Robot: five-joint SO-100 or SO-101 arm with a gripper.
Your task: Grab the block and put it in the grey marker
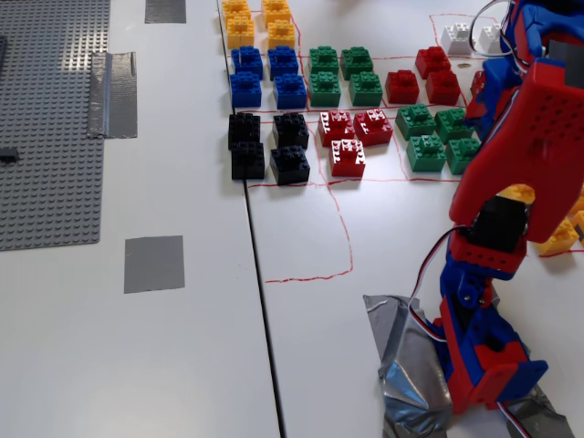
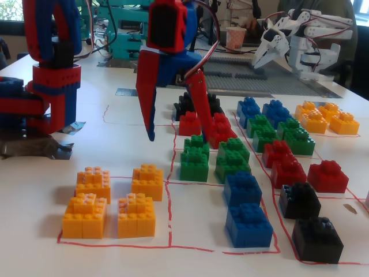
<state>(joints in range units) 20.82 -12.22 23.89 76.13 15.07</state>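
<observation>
Gripper [image 2: 179, 135]: fingers spread apart, empty, hanging above the bricks.
Block [image 2: 194, 160]: green, in its group just right of the fingertips.
Marker [image 1: 153, 264]: grey patch, well apart.
Advice: straddle one brick only, descend straight.

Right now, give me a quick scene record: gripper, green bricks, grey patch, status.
gripper: open, empty, fingers pointing down over the bricks
green bricks: two groups of four, all resting on the table
grey patch: flat on the table, left of the seam in this fixed view, nothing on it
neighbours: red bricks and black bricks next to the green ones
status: no brick picked yet
</observation>
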